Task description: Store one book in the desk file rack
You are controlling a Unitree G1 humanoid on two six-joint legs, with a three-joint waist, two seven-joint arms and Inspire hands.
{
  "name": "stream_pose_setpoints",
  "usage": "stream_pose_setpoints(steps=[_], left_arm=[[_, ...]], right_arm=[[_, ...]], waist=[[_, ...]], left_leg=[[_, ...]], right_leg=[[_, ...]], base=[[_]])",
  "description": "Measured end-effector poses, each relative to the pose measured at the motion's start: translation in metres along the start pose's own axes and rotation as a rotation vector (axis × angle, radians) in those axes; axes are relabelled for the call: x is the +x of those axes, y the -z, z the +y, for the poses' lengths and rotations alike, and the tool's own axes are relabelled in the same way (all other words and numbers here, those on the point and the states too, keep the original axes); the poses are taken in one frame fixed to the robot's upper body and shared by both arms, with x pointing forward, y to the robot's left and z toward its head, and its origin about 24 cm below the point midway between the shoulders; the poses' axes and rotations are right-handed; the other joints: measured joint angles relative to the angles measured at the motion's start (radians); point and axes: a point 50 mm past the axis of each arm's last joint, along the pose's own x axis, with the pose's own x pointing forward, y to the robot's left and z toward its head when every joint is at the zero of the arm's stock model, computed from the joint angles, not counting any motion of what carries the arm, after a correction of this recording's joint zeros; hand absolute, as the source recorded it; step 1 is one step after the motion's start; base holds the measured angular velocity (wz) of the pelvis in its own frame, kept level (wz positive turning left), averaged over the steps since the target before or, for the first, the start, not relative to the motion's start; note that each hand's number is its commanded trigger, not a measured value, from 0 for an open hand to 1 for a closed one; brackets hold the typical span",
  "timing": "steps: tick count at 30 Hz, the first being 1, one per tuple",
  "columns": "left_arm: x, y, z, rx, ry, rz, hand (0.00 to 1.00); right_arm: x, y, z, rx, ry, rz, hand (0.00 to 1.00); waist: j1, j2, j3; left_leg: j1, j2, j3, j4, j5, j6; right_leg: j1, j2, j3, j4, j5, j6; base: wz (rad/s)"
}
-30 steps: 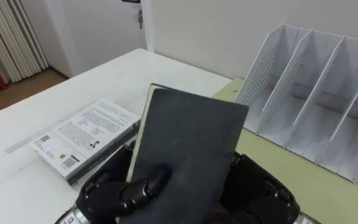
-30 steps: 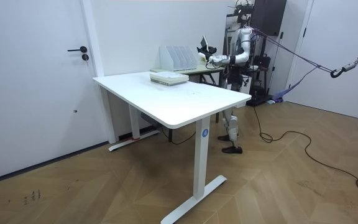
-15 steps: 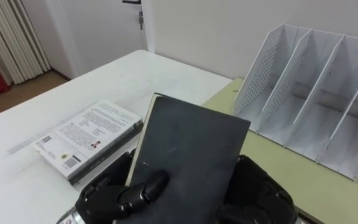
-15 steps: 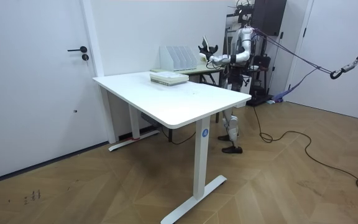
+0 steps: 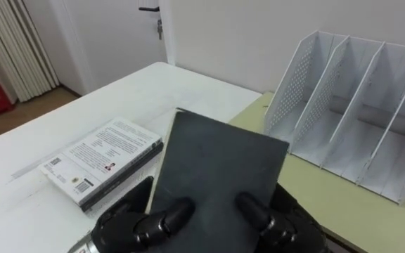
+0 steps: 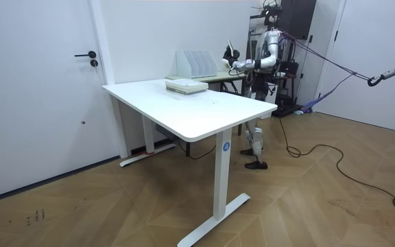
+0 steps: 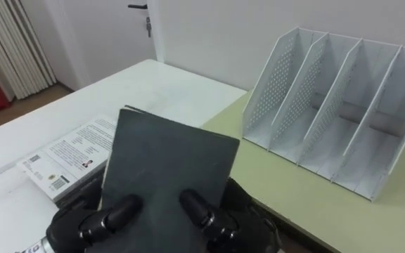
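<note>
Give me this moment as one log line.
left hand: on dark book | right hand: on dark book | dark book: held up, outside file rack | white book: on table

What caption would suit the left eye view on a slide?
The left hand grips and the right hand closes on a dark book near the file rack; a second book lies on the white table.

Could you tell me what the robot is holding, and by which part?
A flat black book, held at its lower end by the left hand while the right hand closes on it, thumbs on its cover.
</note>
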Motion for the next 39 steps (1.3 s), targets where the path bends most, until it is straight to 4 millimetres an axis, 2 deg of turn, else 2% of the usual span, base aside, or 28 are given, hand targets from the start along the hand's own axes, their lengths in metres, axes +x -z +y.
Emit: stream_pose_setpoints(steps=[8, 15, 16, 17, 18, 22, 25, 29, 32, 35, 39], left_arm=[[0.000, 0.004, -0.001, -0.023, 0.010, 0.055, 1.00], [-0.007, 0.002, 0.000, -0.009, 0.003, 0.123, 1.00], [-0.006, 0.002, 0.000, -0.007, 0.007, 0.123, 0.87], [-0.005, 0.001, -0.002, -0.001, 0.014, 0.124, 0.62], [-0.005, 0.000, -0.003, 0.005, 0.021, 0.126, 0.00], [-0.006, -0.005, -0.004, 0.028, 0.025, 0.140, 0.00], [-0.006, -0.010, -0.003, 0.047, 0.014, 0.127, 0.00], [-0.007, -0.021, 0.001, 0.097, -0.015, 0.070, 0.00], [-0.012, -0.020, 0.008, 0.091, -0.065, 0.055, 0.00], [-0.016, -0.016, 0.015, 0.081, -0.103, 0.044, 0.00], [-0.024, -0.006, 0.021, 0.061, -0.149, 0.050, 0.00]], right_arm=[[-0.009, 0.003, -0.002, 0.005, 0.033, 0.015, 1.00], [-0.017, 0.007, -0.003, -0.019, 0.051, 0.048, 1.00], [-0.017, 0.006, -0.003, -0.023, 0.047, 0.047, 1.00], [-0.017, 0.006, -0.003, -0.028, 0.035, 0.048, 1.00], [-0.018, 0.005, -0.002, -0.033, 0.024, 0.049, 1.00], [-0.020, 0.004, -0.003, -0.042, 0.011, 0.054, 1.00], [-0.029, 0.001, -0.009, -0.056, 0.046, 0.087, 1.00], [-0.040, -0.003, -0.014, -0.155, 0.095, 0.222, 1.00], [-0.043, -0.004, -0.018, -0.258, 0.135, 0.306, 1.00], [-0.039, -0.013, -0.020, -0.322, 0.152, 0.327, 1.00], [-0.026, -0.042, -0.019, -0.449, 0.178, 0.277, 1.00]], waist=[[-0.004, 0.002, 0.0002], [-0.002, -0.001, 0.0029], [-0.002, -0.002, 0.0030], [-0.002, -0.003, 0.0037], [-0.003, -0.003, 0.0040], [-0.003, -0.010, 0.0087], [0.000, -0.017, 0.0129], [0.000, -0.024, 0.0173], [-0.005, -0.026, 0.0183], [-0.028, -0.038, 0.0245], [-0.045, -0.055, 0.0213]], left_leg=[[-0.001, 0.002, -0.001, 0.000, 0.000, 0.000], [-0.006, 0.011, 0.027, 0.000, -0.001, -0.001], [-0.007, 0.012, 0.026, 0.000, -0.001, -0.002], [-0.007, 0.012, 0.026, 0.000, -0.002, -0.003], [-0.006, 0.013, 0.025, 0.000, -0.002, -0.003], [-0.004, 0.014, 0.025, 0.002, -0.002, -0.003], [-0.005, 0.012, 0.026, 0.002, -0.002, -0.003], [-0.002, 0.012, 0.028, 0.001, -0.002, -0.003], [-0.002, 0.012, 0.028, 0.001, -0.002, -0.003], [-0.002, 0.011, 0.029, 0.004, -0.001, -0.003], [-0.002, 0.012, 0.037, 0.010, -0.001, -0.003]], right_leg=[[0.010, 0.000, -0.011, -0.016, 0.002, -0.001], [0.012, 0.002, -0.014, -0.028, 0.002, -0.001], [0.012, 0.002, -0.014, -0.028, 0.002, -0.001], [0.012, 0.002, -0.015, -0.030, 0.002, -0.001], [0.013, 0.002, -0.017, -0.031, 0.002, -0.001], [0.014, 0.000, -0.026, -0.032, 0.001, -0.002], [0.014, -0.001, -0.026, -0.032, 0.001, -0.002], [0.011, -0.001, -0.023, -0.026, 0.000, -0.002], [0.011, -0.001, -0.026, -0.024, 0.000, -0.002], [0.009, -0.003, -0.027, -0.014, -0.003, -0.003], [-0.002, -0.002, -0.023, -0.010, -0.004, -0.003]], base=[[0.03], [0.02], [0.00], [0.00], [0.00], [0.03], [0.00], [0.00], [0.00], [0.03], [-0.05]])
